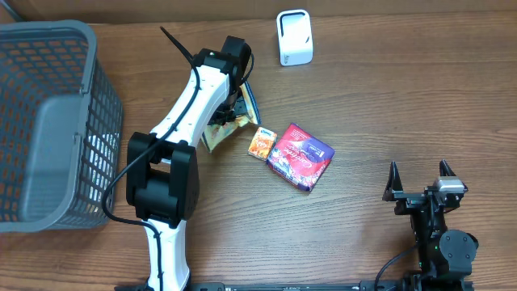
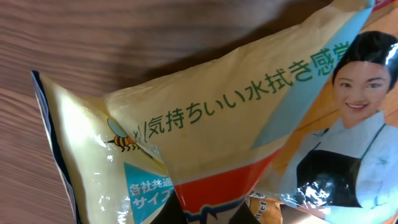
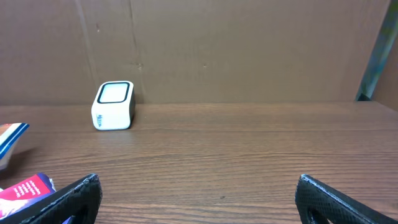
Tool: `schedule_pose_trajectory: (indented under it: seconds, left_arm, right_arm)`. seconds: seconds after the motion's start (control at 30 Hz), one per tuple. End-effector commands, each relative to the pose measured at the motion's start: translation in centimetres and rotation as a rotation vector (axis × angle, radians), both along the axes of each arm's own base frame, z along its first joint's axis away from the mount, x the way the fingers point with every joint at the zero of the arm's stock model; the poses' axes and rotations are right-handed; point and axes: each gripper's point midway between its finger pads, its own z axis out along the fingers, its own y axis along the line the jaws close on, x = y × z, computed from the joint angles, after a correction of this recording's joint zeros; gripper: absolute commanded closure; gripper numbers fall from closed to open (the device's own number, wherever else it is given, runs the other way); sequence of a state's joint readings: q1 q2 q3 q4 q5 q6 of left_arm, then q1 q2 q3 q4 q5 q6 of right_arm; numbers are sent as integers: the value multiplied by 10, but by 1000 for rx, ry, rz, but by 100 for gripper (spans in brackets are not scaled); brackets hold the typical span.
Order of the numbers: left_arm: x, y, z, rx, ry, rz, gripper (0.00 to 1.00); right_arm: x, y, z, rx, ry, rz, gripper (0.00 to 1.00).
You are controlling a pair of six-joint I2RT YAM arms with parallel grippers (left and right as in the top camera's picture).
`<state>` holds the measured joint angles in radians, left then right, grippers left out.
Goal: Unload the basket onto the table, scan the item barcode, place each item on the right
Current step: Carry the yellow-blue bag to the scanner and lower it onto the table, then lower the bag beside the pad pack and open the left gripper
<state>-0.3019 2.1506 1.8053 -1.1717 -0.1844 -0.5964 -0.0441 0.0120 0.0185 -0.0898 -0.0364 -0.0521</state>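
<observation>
Presently: left claw (image 1: pixel 230 109) closed, seemingly pinching yellow packet (image 2: pixel 236 112); right claw (image 3: pixel 198 182) wide, idle. We should lift slowly, turning its code side squarely toward the scanner (image 1: pixel 293 36), film kept taut.

The big basket (image 1: pixel 56 121) blocks the left. A red packet (image 1: pixel 300 155) lies in the middle. The table (image 1: pixel 420 97) is bare on the right, up to the far scanner (image 1: pixel 294 36).

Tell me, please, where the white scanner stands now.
In the overhead view the white scanner stands near the middle of the table's far edge, beyond the purple packet; the right wrist view shows it upright by the brown back wall.
</observation>
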Motion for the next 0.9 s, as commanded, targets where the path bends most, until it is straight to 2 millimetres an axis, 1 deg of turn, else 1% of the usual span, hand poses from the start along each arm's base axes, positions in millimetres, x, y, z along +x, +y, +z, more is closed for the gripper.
schedule_pose_trajectory:
  seconds: [0.0, 0.13, 0.27, 0.4, 0.53, 0.6, 0.7, 0.8, 0.87]
  left_arm:
    - [-5, -24, -2, -95, 16, 56, 96]
    - [-11, -35, -4, -109, 23, 82, 96]
    - [-17, -38, -8, -96, 32, 100, 96]
    - [-18, -25, -11, -30, 19, 155, 96]
    - [-14, -1, -13, 54, -11, 184, 96]
    - [-15, 4, -18, 50, -2, 198, 96]
    - [-26, -4, -31, -29, 59, 208, 96]
    - [-42, -21, -44, -123, 129, 209, 96]
    - [-47, -35, -48, -192, 159, 204, 96]
  right_arm:
    - [0, -1, -1, 2, -5, -7, 0]
    - [0, -1, -1, 2, -5, -7, 0]
    - [0, -1, -1, 2, -5, -7, 0]
    - [0, -1, -1, 2, -6, -7, 0]
    - [0, -1, -1, 2, -5, -7, 0]
    - [0, -1, -1, 2, -5, -7, 0]
    - [0, -1, -1, 2, -5, -7, 0]
    - [0, -1, -1, 2, -5, -7, 0]
    - [0, -1, -1, 2, -5, -7, 0]
